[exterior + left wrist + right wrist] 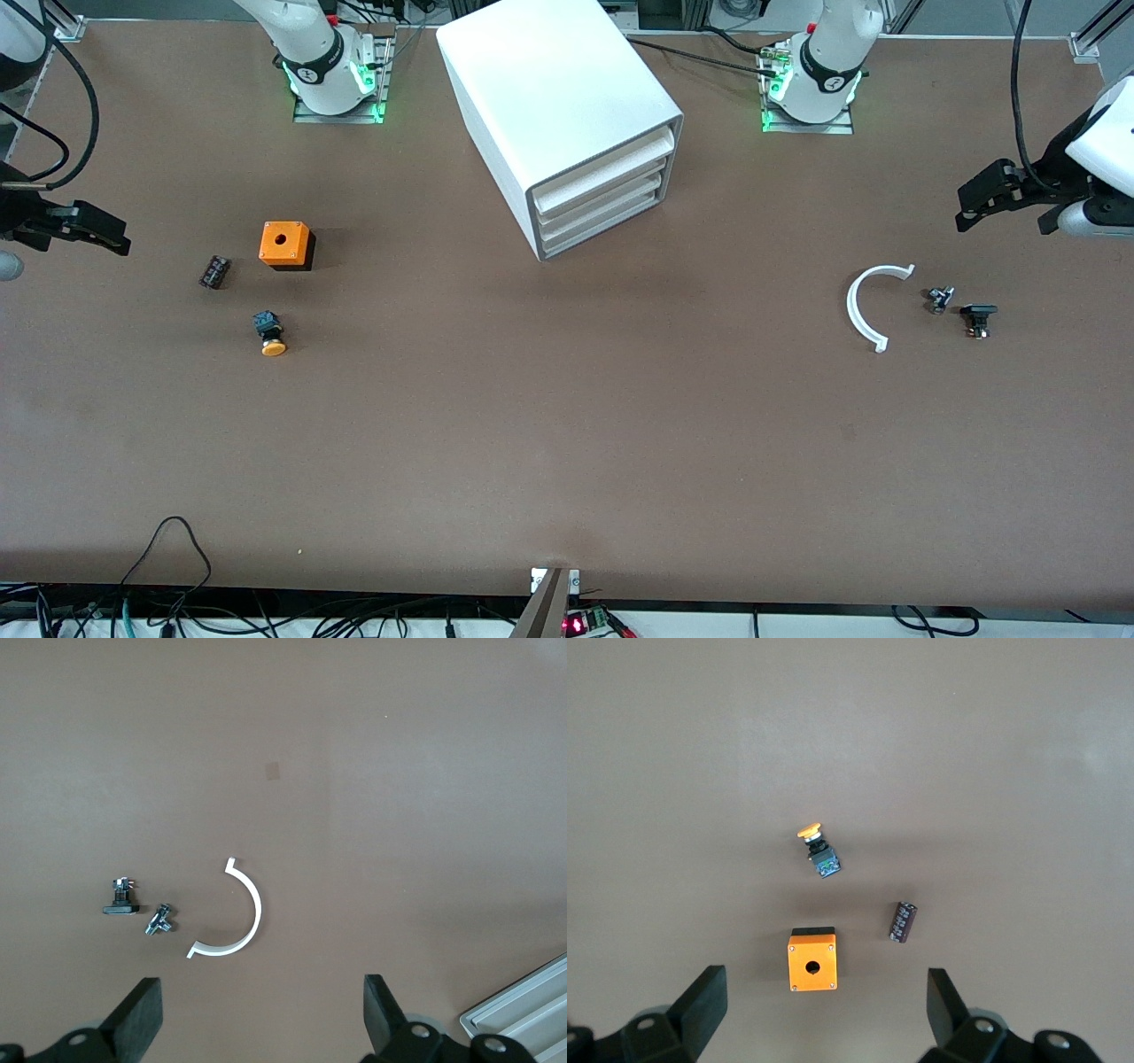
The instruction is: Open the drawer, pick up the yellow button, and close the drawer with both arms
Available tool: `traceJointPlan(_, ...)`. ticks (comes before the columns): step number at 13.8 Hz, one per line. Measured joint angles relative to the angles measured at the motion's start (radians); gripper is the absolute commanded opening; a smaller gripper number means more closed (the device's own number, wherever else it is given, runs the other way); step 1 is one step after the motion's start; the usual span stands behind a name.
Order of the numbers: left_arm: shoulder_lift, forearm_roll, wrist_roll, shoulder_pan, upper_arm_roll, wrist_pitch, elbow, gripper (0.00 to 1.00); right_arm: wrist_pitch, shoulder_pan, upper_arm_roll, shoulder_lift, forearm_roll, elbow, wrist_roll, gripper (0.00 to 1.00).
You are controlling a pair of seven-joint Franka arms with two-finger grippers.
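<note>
The white cabinet [558, 89] stands between the two arm bases. Its uppermost drawer [601, 168] is pushed in, like the two below it. The button [272, 338], orange-yellow cap on a dark body, lies on its side on the table toward the right arm's end. It also shows in the right wrist view [819, 850]. My right gripper [111, 232] is open and empty, up in the air over the table's right-arm end; in its own view [824, 1001] the orange cube is far below it. My left gripper [967, 208] [263, 1010] is open and empty over the left-arm end.
An orange cube with a hole [285, 243] [811, 962] and a small black cylinder [214, 271] [902, 922] lie near the button. A white arc piece [850, 306] [257, 912] and two small dark parts [939, 299] [978, 317] lie toward the left arm's end.
</note>
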Motion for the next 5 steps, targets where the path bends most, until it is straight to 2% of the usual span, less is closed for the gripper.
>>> traceJointPlan(5, 0.0, 0.0, 0.001, 0.0, 0.001, -0.002, 0.0, 1.0, 0.047, 0.0, 0.001, -0.015, 0.0, -0.047, 0.0, 1.0)
